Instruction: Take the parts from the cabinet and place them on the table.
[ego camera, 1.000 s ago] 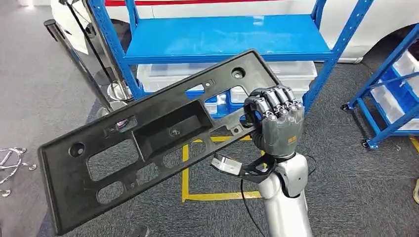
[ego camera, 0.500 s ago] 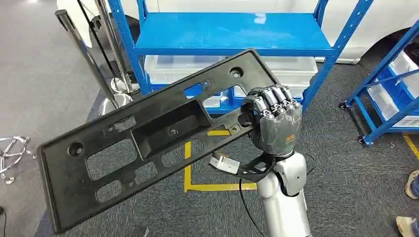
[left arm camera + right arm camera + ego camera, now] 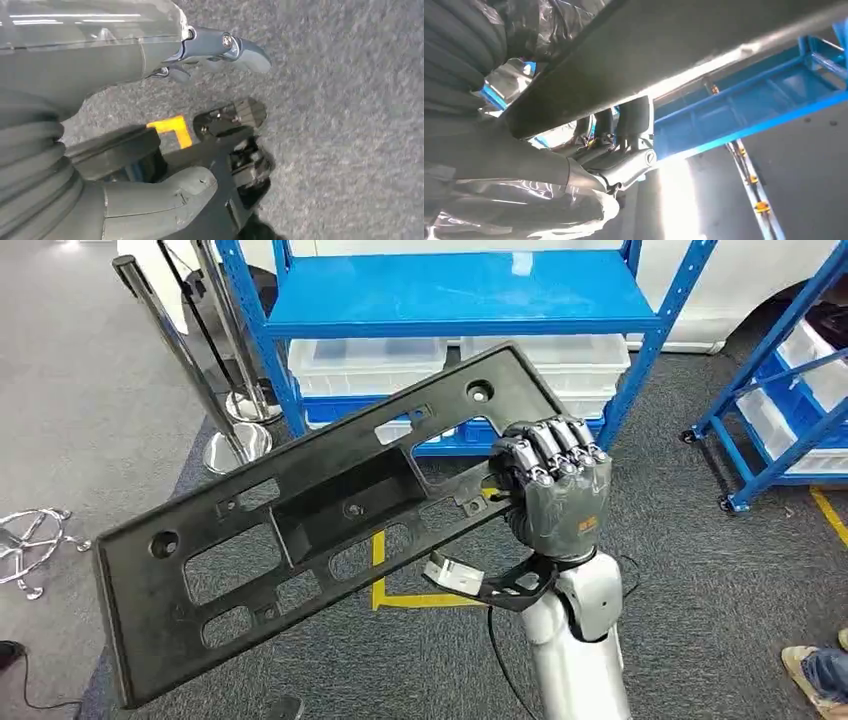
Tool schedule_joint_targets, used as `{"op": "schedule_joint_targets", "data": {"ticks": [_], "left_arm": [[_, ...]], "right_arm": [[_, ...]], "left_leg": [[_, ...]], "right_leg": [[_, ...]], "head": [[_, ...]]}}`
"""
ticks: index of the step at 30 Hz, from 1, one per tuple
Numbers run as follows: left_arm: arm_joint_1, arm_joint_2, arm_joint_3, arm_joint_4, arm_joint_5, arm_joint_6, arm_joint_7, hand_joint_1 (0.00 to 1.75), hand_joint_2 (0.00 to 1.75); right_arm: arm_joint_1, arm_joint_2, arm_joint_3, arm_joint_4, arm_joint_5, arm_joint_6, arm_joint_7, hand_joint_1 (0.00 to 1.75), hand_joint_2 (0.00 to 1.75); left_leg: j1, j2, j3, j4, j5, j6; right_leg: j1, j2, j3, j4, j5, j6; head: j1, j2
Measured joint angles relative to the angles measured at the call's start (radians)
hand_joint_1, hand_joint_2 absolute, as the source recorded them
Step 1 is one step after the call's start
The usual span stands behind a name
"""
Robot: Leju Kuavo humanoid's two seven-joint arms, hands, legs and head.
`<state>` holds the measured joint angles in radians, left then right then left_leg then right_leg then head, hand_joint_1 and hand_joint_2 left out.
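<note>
The right hand [image 3: 555,490] grips the near right edge of a long black plastic panel with cut-out holes [image 3: 300,530] — held aloft, slanting down to the left before the blue metal shelving rack [image 3: 455,305]; the left hand's [image 3: 100,165] fingers are open, holding nothing.

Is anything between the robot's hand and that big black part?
No. The right hand already grips the black part by its edge, with its fingers wrapped around it, so nothing sits between them. The table the part has to go to is not in these pictures, so that path cannot be judged.
</note>
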<state>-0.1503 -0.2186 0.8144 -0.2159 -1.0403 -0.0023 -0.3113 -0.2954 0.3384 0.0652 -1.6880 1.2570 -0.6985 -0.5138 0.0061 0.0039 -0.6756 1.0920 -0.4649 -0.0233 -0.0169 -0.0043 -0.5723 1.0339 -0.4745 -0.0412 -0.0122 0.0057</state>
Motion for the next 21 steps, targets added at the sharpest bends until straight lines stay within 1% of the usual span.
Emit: {"op": "schedule_joint_targets", "data": {"ticks": [1,2,3,4,5,6,7,8,9,10,12,13,14,15,16,17,18,19,20,21], "left_arm": [[0.000,0.001,-0.001,0.000,0.000,0.000,0.000,0.00,1.75],[0.000,0.003,-0.001,0.000,0.000,0.000,0.000,0.00,1.75],[0.000,0.003,-0.002,0.000,0.000,0.000,0.000,0.00,1.75],[0.000,0.003,-0.002,0.000,0.000,0.000,0.000,0.00,1.75],[0.000,0.003,-0.002,0.000,0.000,0.000,0.000,0.00,1.75],[-0.001,0.005,-0.003,0.000,0.000,0.000,-0.001,0.00,1.75],[-0.002,0.005,-0.004,0.000,0.001,-0.003,-0.002,0.00,1.75],[-0.005,0.007,-0.006,0.000,0.001,-0.003,-0.003,0.00,1.75],[-0.009,0.010,-0.007,0.000,0.003,-0.003,-0.003,0.00,1.75],[-0.010,0.010,-0.007,0.000,0.005,-0.002,-0.004,0.00,1.75],[-0.010,0.011,-0.007,0.000,0.011,-0.002,-0.004,0.00,1.75],[-0.009,0.011,-0.007,0.000,0.012,-0.002,-0.004,0.00,1.75],[-0.011,0.011,-0.008,0.000,0.012,-0.002,-0.004,0.00,1.75],[-0.014,0.011,-0.008,0.000,0.012,-0.002,-0.004,0.00,1.75],[-0.016,0.011,-0.008,0.000,0.013,-0.002,-0.004,0.00,1.75],[-0.015,0.011,-0.008,0.000,0.014,-0.002,-0.004,0.00,1.75],[-0.015,0.012,-0.008,0.000,0.015,-0.002,-0.005,0.00,1.75],[-0.014,0.012,-0.008,0.000,0.015,-0.002,-0.005,0.00,1.75],[-0.014,0.013,-0.008,0.000,0.016,0.000,-0.005,0.00,1.75],[-0.014,0.013,-0.008,0.000,0.018,0.002,-0.005,0.00,1.75]], "right_arm": [[0.001,0.000,0.000,0.000,-0.001,0.000,0.000,1.75,1.75],[0.002,0.000,0.000,0.000,-0.001,0.000,0.000,1.75,1.75],[0.004,0.000,0.000,0.000,0.000,0.000,0.000,1.75,1.75],[0.006,0.000,0.000,0.000,0.000,0.000,0.000,1.75,1.75],[0.007,0.000,0.000,0.000,0.000,0.000,0.000,1.75,1.75],[0.007,0.000,0.000,0.000,0.000,0.000,0.000,1.75,1.75],[0.007,0.000,0.000,0.000,-0.003,0.000,-0.002,1.75,1.75],[0.007,0.000,0.000,-0.002,-0.008,0.000,-0.004,1.75,1.75],[0.008,0.000,0.000,-0.005,-0.013,0.000,-0.007,1.75,1.75],[0.008,0.000,0.000,-0.005,-0.012,0.000,-0.009,1.75,1.75],[0.007,0.000,0.002,-0.005,-0.011,0.000,-0.011,1.75,1.75],[0.008,0.000,0.002,-0.005,-0.011,0.000,-0.011,1.75,1.75],[0.008,-0.002,0.002,-0.005,-0.011,0.000,-0.011,1.75,1.75],[0.008,-0.003,0.002,-0.006,-0.011,0.000,-0.011,1.75,1.75],[0.008,-0.003,0.002,-0.006,-0.011,0.000,-0.011,1.75,1.75],[0.009,-0.003,0.002,-0.005,-0.011,0.000,-0.011,1.75,1.75],[0.010,-0.003,0.002,-0.005,-0.011,0.000,-0.011,1.75,1.75],[0.012,-0.005,0.002,-0.005,-0.012,0.000,-0.010,1.75,1.75],[0.013,-0.005,0.002,-0.005,-0.013,0.000,-0.010,1.75,1.75],[0.014,-0.005,0.002,-0.004,-0.013,0.000,-0.010,1.75,1.75]], "left_leg": [[0.003,0.000,-0.023,0.075,-0.058,-0.006],[0.004,0.000,-0.045,0.154,-0.105,-0.010],[0.004,0.000,-0.058,0.214,-0.127,-0.013],[0.004,0.000,-0.054,0.236,-0.123,-0.013],[0.004,0.000,-0.027,0.217,-0.100,-0.012],[0.004,0.000,0.021,0.154,-0.068,-0.010],[0.004,0.000,0.086,0.062,-0.038,-0.006],[0.003,-0.001,0.151,-0.032,-0.028,0.000],[-0.002,-0.002,0.184,-0.090,-0.057,0.008],[-0.006,-0.002,0.178,-0.084,-0.043,0.016],[-0.011,-0.003,0.167,-0.087,-0.037,0.027],[-0.010,-0.002,0.164,-0.097,-0.026,0.037],[0.001,0.004,0.167,-0.108,-0.010,0.049],[-0.001,0.004,0.158,-0.110,-0.001,0.058],[-0.002,0.006,0.146,-0.109,0.008,0.066],[-0.003,0.006,0.133,-0.107,0.017,0.067],[-0.004,0.007,0.120,-0.104,0.024,0.067],[-0.005,0.007,0.103,-0.099,0.032,0.066],[-0.005,0.007,0.092,-0.096,0.038,0.063],[-0.004,0.007,0.081,-0.090,0.043,0.061]], "right_leg": [[0.001,0.000,-0.013,0.000,0.009,-0.001],[0.003,0.000,-0.026,0.001,0.019,-0.002],[0.004,0.000,-0.039,0.002,0.028,-0.001],[0.005,-0.001,-0.050,0.004,0.036,0.000],[0.005,-0.001,-0.063,0.005,0.044,0.001],[0.005,0.000,-0.073,0.008,0.051,0.002],[0.005,0.000,-0.081,0.011,0.057,0.005],[0.005,0.001,-0.085,0.013,0.062,0.008],[0.008,0.001,-0.090,0.014,0.068,0.015],[0.005,-0.001,-0.088,0.009,0.076,0.022],[0.003,-0.001,-0.087,0.004,0.090,0.034],[0.005,0.000,-0.087,-0.001,0.099,0.043],[0.003,0.001,-0.093,0.011,0.086,0.046],[0.005,0.002,-0.106,0.036,0.044,0.047],[0.003,0.004,-0.126,0.094,-0.013,0.048],[0.003,0.004,-0.151,0.174,-0.067,0.051],[0.003,0.004,-0.172,0.246,-0.102,0.053],[0.002,0.003,-0.181,0.302,-0.114,0.056],[0.001,0.003,-0.168,0.301,-0.102,0.057],[0.000,0.003,-0.130,0.258,-0.074,0.057]], "head": [[0.000,0.000],[0.000,0.000],[0.000,0.000],[0.000,0.000],[0.000,0.000],[0.000,0.000],[0.000,0.000],[0.000,0.000],[0.000,0.000],[0.000,0.000],[0.000,0.000],[0.001,0.000],[0.001,0.000],[0.001,0.000],[0.001,0.000],[0.002,0.000],[0.001,0.000],[0.001,0.000],[0.002,0.000],[0.001,0.000]]}}
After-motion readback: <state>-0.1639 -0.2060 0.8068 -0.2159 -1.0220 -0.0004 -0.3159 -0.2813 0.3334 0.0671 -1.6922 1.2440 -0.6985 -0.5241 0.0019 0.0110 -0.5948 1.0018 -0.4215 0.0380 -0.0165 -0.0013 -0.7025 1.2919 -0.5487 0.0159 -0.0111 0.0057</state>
